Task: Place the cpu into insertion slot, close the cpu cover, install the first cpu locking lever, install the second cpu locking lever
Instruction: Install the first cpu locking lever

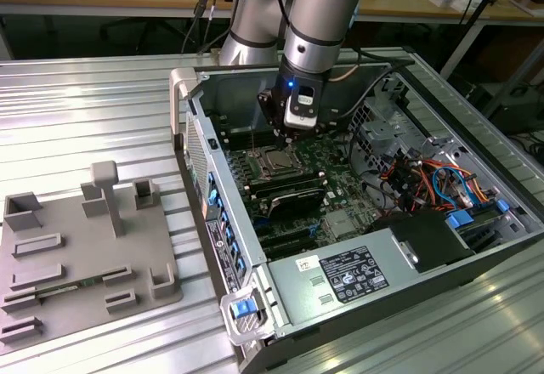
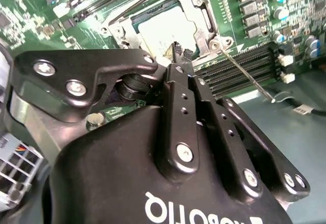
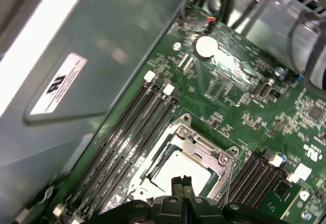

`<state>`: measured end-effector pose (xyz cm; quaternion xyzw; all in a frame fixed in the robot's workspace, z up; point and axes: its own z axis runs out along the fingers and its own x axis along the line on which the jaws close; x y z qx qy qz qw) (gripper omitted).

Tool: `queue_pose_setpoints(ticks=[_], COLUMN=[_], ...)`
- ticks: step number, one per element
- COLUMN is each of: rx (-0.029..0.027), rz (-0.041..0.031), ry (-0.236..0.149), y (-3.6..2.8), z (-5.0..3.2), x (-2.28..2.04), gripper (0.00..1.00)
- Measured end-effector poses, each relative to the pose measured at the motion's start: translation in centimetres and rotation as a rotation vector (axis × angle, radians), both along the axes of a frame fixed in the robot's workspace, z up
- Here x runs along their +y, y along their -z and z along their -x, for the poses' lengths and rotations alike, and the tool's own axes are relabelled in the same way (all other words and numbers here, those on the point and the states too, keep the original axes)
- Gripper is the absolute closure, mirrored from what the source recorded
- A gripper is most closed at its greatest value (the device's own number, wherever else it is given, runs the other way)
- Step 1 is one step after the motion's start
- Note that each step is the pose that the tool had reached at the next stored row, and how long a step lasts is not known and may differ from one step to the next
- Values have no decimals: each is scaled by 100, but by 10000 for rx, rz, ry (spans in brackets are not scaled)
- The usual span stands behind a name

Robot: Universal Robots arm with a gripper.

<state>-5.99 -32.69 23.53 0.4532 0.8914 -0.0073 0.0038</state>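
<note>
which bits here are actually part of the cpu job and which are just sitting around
Part of the job:
- gripper, fingers together above the socket
- cpu
- cpu cover
- locking lever, sticking out to one side

Just lying about:
- grey fixture tray on the table
- memory slots
- coin battery
- power supply
- cable bundle

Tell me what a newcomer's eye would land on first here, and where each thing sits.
The big arm plunging into the open computer case at the exterior view's centre grabs attention first. Its black pincer hangs shut close over the silver cpu, which lies framed by the shiny cpu cover on the green motherboard. On the exterior view's left a grey moulded tray rests on the ribbed metal table.
</note>
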Motion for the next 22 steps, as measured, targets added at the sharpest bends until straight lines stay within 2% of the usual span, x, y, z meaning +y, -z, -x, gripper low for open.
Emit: queue_pose_setpoints(ticks=[2, 6, 15, 18, 19, 22], rx=[0, 1, 0, 0, 1, 3], rz=[0, 1, 0, 0, 1, 4], ry=[-196, -212, -220, -498, -759, -906], y=[0, -26, -27, -27, -27, -38], z=[0, 0, 0, 0, 0, 1], x=[0, 0, 0, 0, 0, -1], gripper=[89, 89, 89, 89, 89, 89])
